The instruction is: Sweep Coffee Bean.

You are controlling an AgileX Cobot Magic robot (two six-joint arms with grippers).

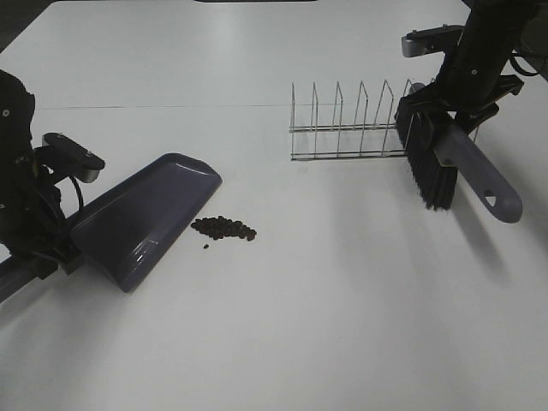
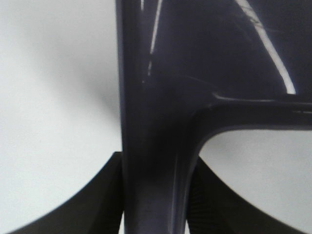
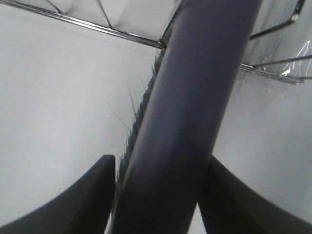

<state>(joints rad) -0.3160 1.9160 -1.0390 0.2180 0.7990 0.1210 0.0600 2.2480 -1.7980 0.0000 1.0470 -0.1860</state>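
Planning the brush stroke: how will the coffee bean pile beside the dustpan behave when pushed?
The coffee beans look small, roundish and loose, so they probably roll and scatter rather than move as a clump; one lies apart. The table looks smooth, so they likely slide easily, and a fast brush stroke might send some past the dustpan.

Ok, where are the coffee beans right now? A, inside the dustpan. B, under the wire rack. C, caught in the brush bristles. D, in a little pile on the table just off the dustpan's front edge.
D: the coffee beans lie in a small pile on the bare table, right beside the front edge of the dustpan and far from the brush.
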